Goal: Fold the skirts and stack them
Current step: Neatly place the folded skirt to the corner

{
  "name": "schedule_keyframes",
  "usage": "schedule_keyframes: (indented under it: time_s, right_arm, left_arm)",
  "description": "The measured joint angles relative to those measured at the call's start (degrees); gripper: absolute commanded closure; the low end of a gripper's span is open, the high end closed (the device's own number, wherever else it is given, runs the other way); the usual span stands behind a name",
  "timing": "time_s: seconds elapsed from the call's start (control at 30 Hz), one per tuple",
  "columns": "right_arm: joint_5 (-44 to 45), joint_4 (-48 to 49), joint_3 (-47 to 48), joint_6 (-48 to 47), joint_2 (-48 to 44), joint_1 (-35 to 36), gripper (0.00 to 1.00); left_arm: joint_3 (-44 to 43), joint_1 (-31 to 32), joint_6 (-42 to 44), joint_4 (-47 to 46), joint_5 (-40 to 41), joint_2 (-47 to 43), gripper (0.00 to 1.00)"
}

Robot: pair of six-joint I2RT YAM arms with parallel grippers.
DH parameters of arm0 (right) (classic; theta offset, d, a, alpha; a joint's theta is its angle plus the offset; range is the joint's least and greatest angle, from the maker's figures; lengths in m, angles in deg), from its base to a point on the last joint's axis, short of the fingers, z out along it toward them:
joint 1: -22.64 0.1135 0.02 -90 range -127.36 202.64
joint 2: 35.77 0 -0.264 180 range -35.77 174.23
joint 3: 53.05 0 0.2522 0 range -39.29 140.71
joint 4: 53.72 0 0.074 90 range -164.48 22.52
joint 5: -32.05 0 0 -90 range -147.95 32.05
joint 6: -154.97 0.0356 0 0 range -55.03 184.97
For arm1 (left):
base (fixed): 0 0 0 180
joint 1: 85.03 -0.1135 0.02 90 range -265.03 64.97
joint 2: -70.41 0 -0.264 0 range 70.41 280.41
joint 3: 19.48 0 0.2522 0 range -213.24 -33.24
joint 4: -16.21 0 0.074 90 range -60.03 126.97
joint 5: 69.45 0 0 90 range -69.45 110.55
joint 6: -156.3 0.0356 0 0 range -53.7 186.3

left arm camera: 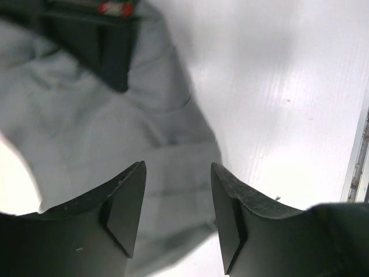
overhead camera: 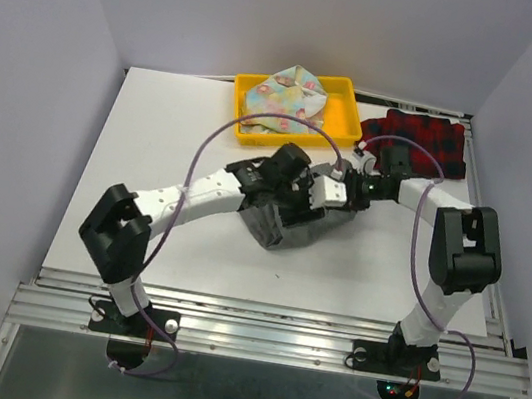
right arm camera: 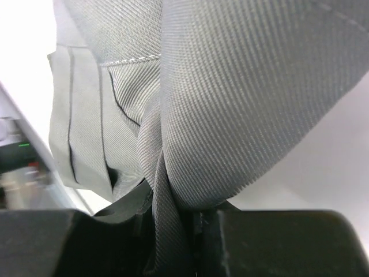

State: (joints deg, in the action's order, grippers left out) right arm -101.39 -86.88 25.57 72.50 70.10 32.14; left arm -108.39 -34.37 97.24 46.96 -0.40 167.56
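Right end effector (right arm camera: 176,231) pinching grey skirt (right arm camera: 230,104), left end effector (left arm camera: 177,202) spread over it, arms hiding much cloth

Tray (overhead camera: 341,110): yellow plastic, shallow, rectangular; at the table's far edge, a little right of centre.
Table (overhead camera: 154,141): white, smooth top, with a few small specks in the left wrist view.
Rails (overhead camera: 265,336): silver metal bars, running side by side across the table's near edge.
Walls (overhead camera: 23,70): plain pale grey panels, closing in the table at left, back and right.
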Motion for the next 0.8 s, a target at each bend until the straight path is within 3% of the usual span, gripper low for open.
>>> schedule_keyframes:
  time_s: [0.27, 0.43, 0.57, 0.8]
  right_arm:
    - [11.21, -10.23, 9.57, -21.22, -3.32, -4.07, 0.99]
    - [15.93, -13.33, 14.75, -31.8, -3.1, -6.03, 0.99]
    - [17.59, -14.47, 24.46, -38.97, 0.66, -8.48, 0.99]
    - [17.44, -14.62, 38.34, -43.04, 9.94, -12.33, 0.99]
  left_arm:
    - [-1.75, -11.32, -2.93, 2.78, 0.46, -12.5, 0.35]
    - [-1.7, -12.35, -3.45, 3.3, 1.38, -12.83, 0.35]
    - [-1.7, -12.52, -3.65, 3.45, 1.73, -12.76, 0.35]
    - [-1.7, -12.52, -3.63, 3.45, 1.95, -10.78, 0.35]
